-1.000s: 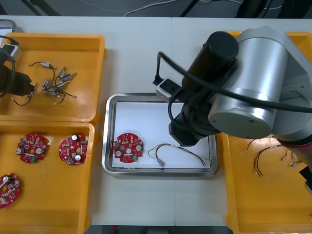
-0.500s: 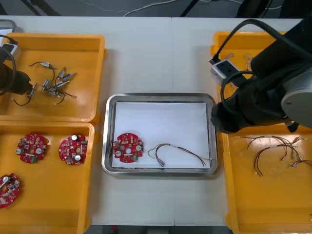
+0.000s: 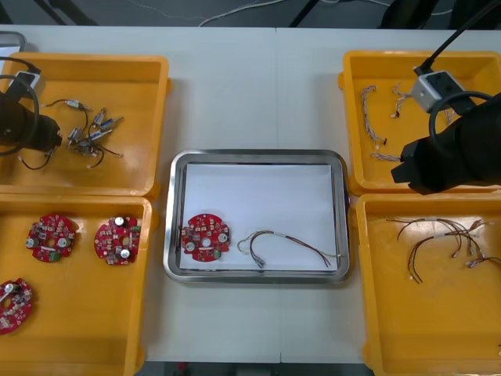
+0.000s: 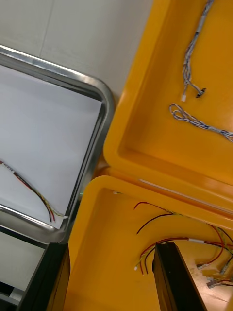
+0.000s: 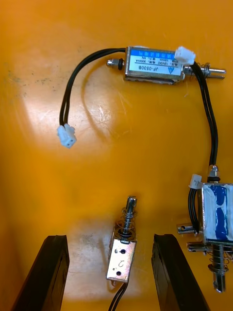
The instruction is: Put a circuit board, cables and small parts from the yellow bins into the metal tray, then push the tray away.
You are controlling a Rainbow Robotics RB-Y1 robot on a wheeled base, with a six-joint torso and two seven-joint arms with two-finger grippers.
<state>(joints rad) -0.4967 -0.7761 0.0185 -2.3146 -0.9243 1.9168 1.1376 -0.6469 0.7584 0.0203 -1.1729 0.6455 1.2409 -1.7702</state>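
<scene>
Jaws on both arms stand open and grip nothing.

Near row: the near left yellow bin [image 3: 78,345] holds three round red circuit boards [image 3: 52,237]. The near right yellow bin [image 3: 376,313] holds loose red and yellow cables [image 3: 430,243]. The right gripper [image 4: 111,252] hangs over that bin's far corner, next to the tray.

Centre: the metal tray [image 3: 176,219], white inside, lies between the bins. One circuit board [image 3: 205,237] lies in its near left corner. A red and yellow cable [image 3: 286,244] lies just beside that board, along the near wall.

Far row: the far right yellow bin [image 3: 356,117] holds twisted blue and white cables [image 3: 366,110]. The far left yellow bin [image 3: 141,70] holds small metal parts [image 3: 90,133] with black leads. The left gripper [image 5: 110,243] hangs there, with one small metal part [image 5: 121,252] lying on the bin floor between its fingers [image 5: 53,272], clear of both. A blue-taped part [image 5: 216,218] lies just outside one finger. Beyond the fingers lies a labelled part [image 5: 154,65] marked "JF-0530B"; the finer print cannot be read.
</scene>
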